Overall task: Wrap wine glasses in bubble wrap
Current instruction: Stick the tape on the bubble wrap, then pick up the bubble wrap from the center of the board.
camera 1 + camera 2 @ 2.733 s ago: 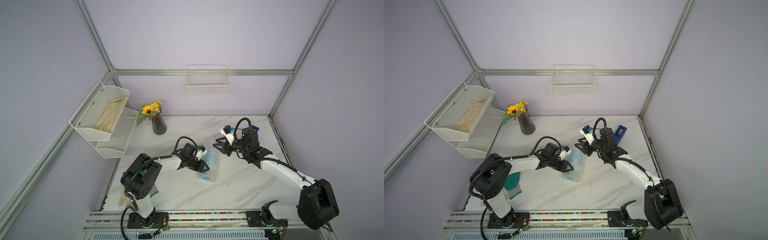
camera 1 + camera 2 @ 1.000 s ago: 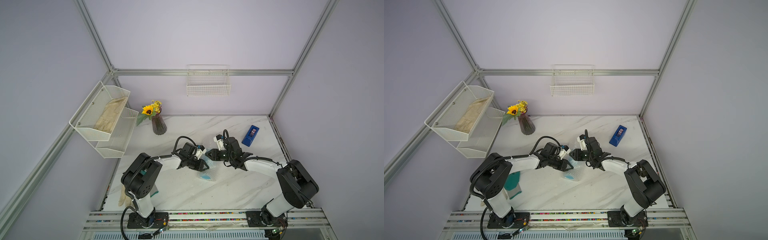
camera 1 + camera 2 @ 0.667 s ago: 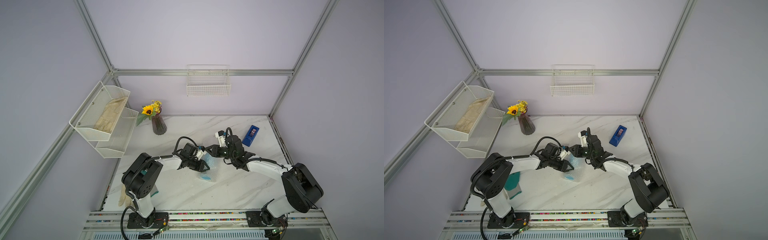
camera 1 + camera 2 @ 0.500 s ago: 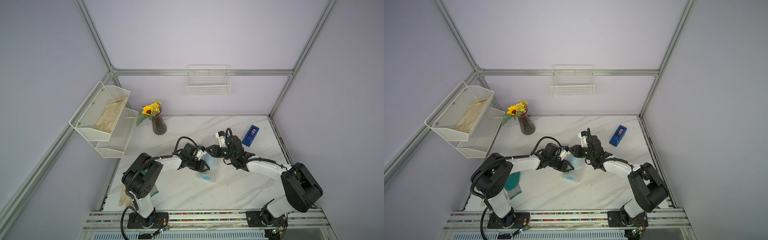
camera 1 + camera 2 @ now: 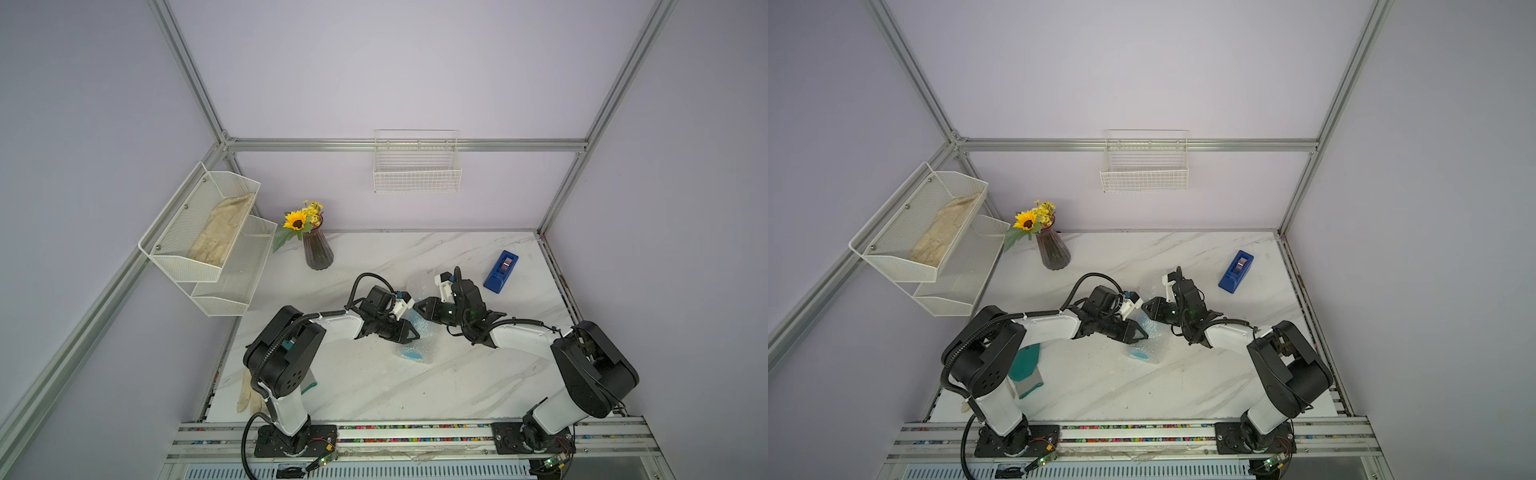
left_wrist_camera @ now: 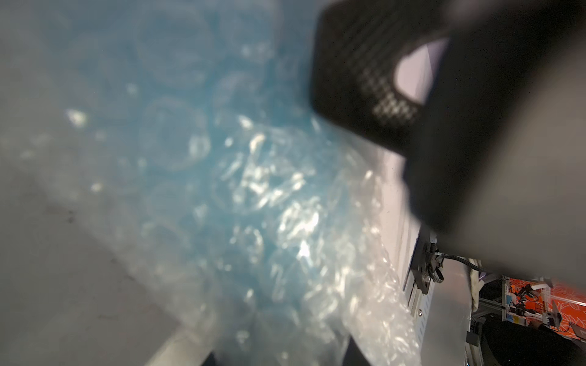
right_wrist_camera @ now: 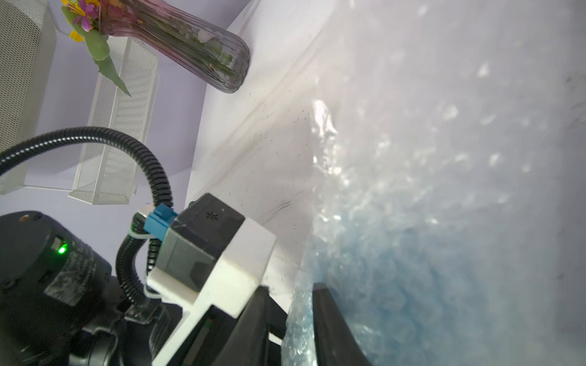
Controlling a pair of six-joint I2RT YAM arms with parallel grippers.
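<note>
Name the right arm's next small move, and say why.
Probably ease the right tool onto the loose bubble wrap flap behind the goblet and fold it over: the left tool grips the wrapped cup, but that flap lies free.

Readable text: none in any view.
Blue tape dispenser (image 5: 500,274): pale patch on top, too small to read.
Wrist camera housing (image 7: 206,234): tiny dotted mark, no letters.
Orange background panel (image 6: 564,298): blurred pattern, nothing legible.

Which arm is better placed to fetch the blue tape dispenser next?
Right, probably. The tape dispenser lies nearer the right gripper, while the left gripper pinches the bubble wrap around the goblet and would have to let go.
</note>
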